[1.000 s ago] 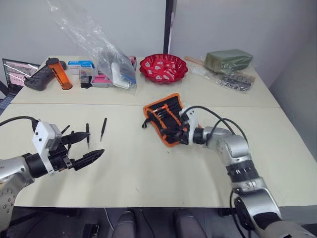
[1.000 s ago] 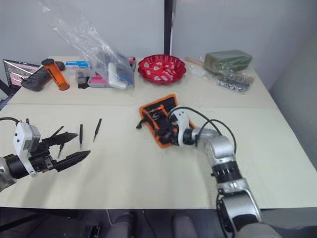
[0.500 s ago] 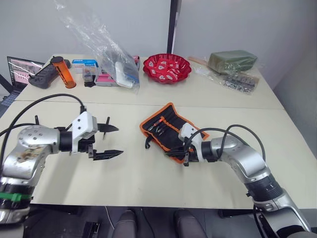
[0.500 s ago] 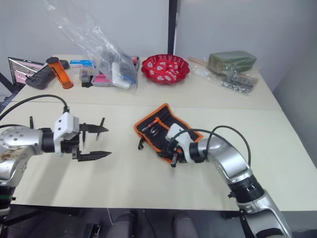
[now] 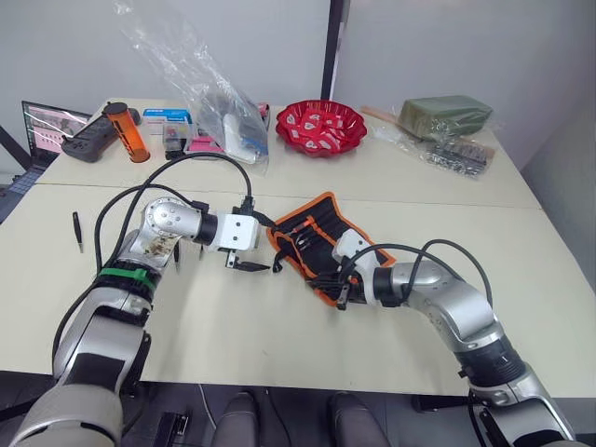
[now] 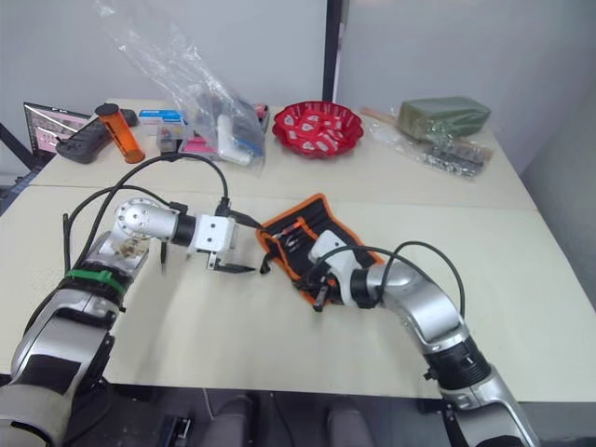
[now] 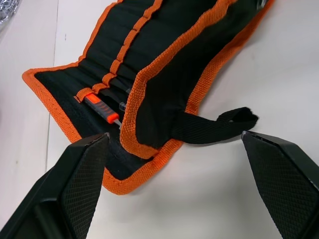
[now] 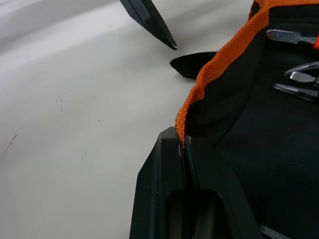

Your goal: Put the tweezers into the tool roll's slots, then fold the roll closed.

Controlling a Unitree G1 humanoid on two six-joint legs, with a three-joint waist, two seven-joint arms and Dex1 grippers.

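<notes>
While its two black fingers stood wide apart, the left claw (image 5: 253, 245) hovered just beside the near-left end of the tool roll (image 5: 317, 233), holding nothing. Between those fingers, in the left wrist view, lay the roll's orange-bound corner (image 7: 130, 149) and its black strap (image 7: 214, 125), which trailed onto the pale surface (image 5: 279, 326). An orange-handled tool (image 7: 99, 108) sat in one of the slots (image 7: 107, 74) straight ahead of that claw.

The right claw (image 5: 341, 291) was clamped on the roll's near orange edge, its fingers pressed together over the binding (image 8: 209, 84), so that part of the fabric stood lifted off the surface. Beyond its grip, silvery tool tips (image 8: 294, 74) showed inside the roll.

Well out from the left claw, on the far side of that arm, one of the tweezers (image 5: 77, 229) lay loose on the surface; another slim dark piece (image 5: 175, 255) rested close under the forearm. Farther back from both claws stood a red bowl (image 5: 319, 125), a clear plastic bag (image 5: 209, 93), an orange canister (image 5: 128, 133), a green packet (image 5: 445, 116) and a laptop (image 5: 51, 121).
</notes>
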